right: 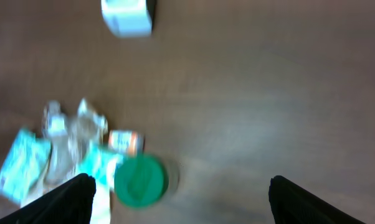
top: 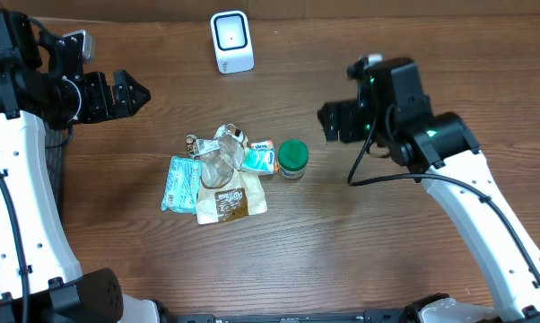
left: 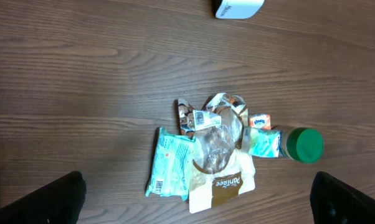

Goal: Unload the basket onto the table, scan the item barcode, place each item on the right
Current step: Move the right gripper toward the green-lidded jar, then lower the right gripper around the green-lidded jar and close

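Observation:
Several items lie heaped mid-table: a teal packet [top: 180,182], a brown-and-white pouch [top: 230,199], a crumpled clear wrapper [top: 218,157], a small teal sachet [top: 259,158] and a green-lidded jar [top: 293,157]. The white barcode scanner [top: 231,41] stands at the far edge. My left gripper [top: 135,92] hovers open, far left of the heap, holding nothing. My right gripper [top: 328,124] hangs open to the right of the jar, also holding nothing. The blurred right wrist view puts the jar [right: 139,180] near the left finger [right: 63,202]. The left wrist view shows the heap [left: 212,155] between wide-apart fingers [left: 50,199].
Bare brown wooden tabletop [top: 387,242] surrounds the heap on all sides. A black cable [top: 378,175] loops beside the right arm. The table's left edge runs under the left arm.

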Available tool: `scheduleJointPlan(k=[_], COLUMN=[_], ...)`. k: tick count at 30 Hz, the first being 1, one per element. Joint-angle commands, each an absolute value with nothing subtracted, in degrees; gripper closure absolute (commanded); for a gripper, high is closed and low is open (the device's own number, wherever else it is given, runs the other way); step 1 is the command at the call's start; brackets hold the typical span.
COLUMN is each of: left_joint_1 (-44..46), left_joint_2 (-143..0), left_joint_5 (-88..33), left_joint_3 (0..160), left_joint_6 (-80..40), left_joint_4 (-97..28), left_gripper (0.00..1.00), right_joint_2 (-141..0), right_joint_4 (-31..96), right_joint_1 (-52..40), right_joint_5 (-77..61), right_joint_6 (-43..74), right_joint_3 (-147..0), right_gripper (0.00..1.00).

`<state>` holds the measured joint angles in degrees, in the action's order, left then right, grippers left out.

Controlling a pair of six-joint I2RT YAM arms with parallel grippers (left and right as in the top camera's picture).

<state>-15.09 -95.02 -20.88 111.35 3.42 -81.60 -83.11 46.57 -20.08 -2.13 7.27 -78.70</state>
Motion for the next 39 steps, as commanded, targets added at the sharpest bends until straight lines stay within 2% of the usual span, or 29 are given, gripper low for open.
scheduleJointPlan(k=[1,4,7,15,20,22,25,30,39], left_joint_1=[-15.0,-15.0,-15.0,-15.0,-15.0,-15.0,-15.0,-15.0,-15.0], left_joint_2=[-94.4,-94.4,-94.4,-94.4,-94.4,-94.4,-94.4,-94.4,-94.4], left_joint_5=[-21.9,-21.9,-21.9,-21.9,-21.9,-21.9,-21.9,-21.9,-21.9], left_joint_3=[111.6,111.6,111.6,111.6,111.6,111.6,111.6,111.6,111.6], left_joint_6=[4.7,4.7,4.7,4.7,4.7,4.7,4.7,4.7,4.7], left_joint_4=[-81.6,-81.6,-81.6,-81.6,-81.6,-81.6,-81.6,-81.6,-81.6], left_gripper=[0.00,0.00,0.00,0.00,0.00,0.01,0.00,0.00,0.01], right_joint_2=[-82.5,-82.5,-82.5,-82.8,-85.4,-86.9,-89.0,-92.7,-99.8], right_joint_4=[43.0,38.4,38.7,47.2,54.6,55.5,55.2,54.8,53.8], right_joint_1=[-20.2,-20.2,-20.2,-20.3,-22.6,-24.3,-26.3,-28.0,-27.9], right_joint_5=[6.2,12.6,12.8,-3.8,-5.9,-5.5,-5.5,-5.5,-5.0], right_joint_6=[7.0,3.9,4.1,4.7,4.7,4.6,4.6,4.7,15.4], right_joint_3=[-83.4,-84.3,-85.6,-85.9,-85.9,-85.8,-85.8,-85.8,-85.8], right_gripper=[0.12,0.12,0.12,0.15,0.15,0.12,0.01,0.00,0.00])
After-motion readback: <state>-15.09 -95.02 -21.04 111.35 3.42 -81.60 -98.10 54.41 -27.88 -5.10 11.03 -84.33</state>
